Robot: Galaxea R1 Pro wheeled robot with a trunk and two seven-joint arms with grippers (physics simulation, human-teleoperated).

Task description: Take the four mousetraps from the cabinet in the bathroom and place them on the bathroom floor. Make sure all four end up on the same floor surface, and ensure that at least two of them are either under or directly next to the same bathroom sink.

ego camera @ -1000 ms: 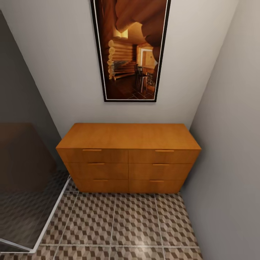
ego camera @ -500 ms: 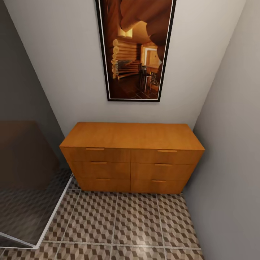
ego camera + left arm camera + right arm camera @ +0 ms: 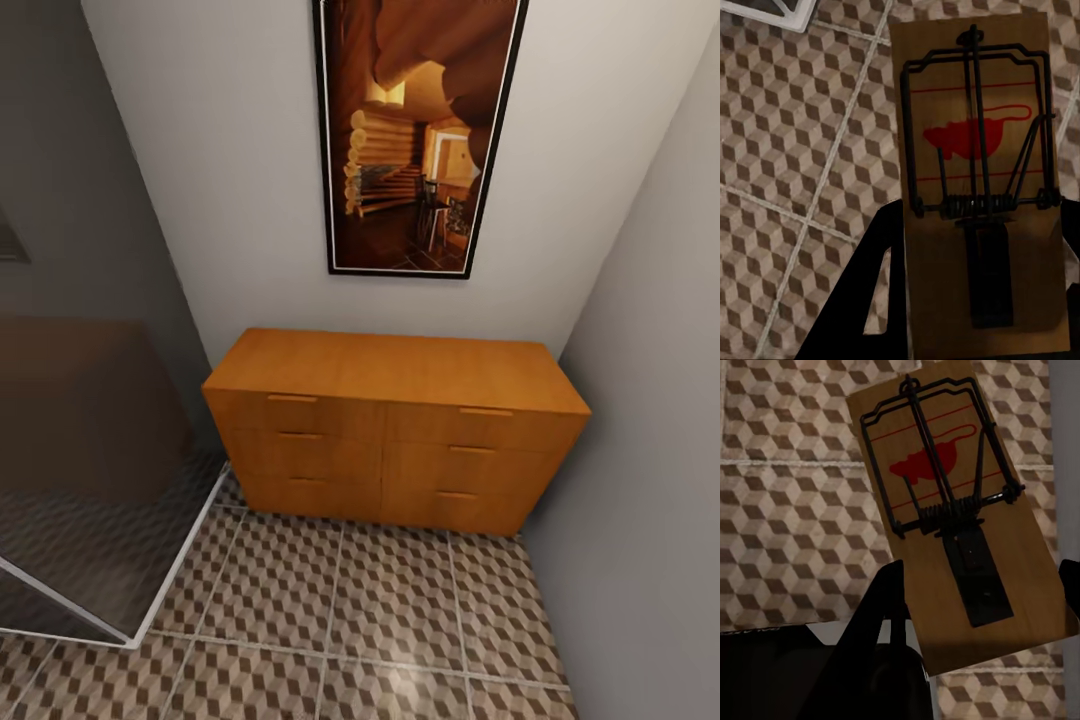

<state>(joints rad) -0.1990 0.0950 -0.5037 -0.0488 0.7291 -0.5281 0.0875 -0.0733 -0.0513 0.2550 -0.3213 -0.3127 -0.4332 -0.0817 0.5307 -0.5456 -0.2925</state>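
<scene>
- Left claw (image 3: 979, 315): closed onto a mousetrap (image 3: 979, 187), dark fingers (image 3: 874, 292) flanking the board's near end, board reaching out ahead over the bathroom floor (image 3: 802, 150), red mark and spring bar facing the wrist camera.
- Right claw (image 3: 979, 607): likewise clamped on a second mousetrap (image 3: 952, 510), board tilted, held above the cube-patterned tiles (image 3: 787, 472), one finger (image 3: 881, 600) dark beside its edge.
- Head view: cabinet (image 3: 395, 435) against the wall under a tall framed picture (image 3: 415, 135), all 6 drawers closed, top bare; glass shower panel (image 3: 90, 480) at the left; patterned floor (image 3: 380, 620) in front.
- Against 0.5 s ago: whole head view shifted, cabinet and picture sitting further right, more glass panel visible at the left, so camera turned rather than furniture.
</scene>
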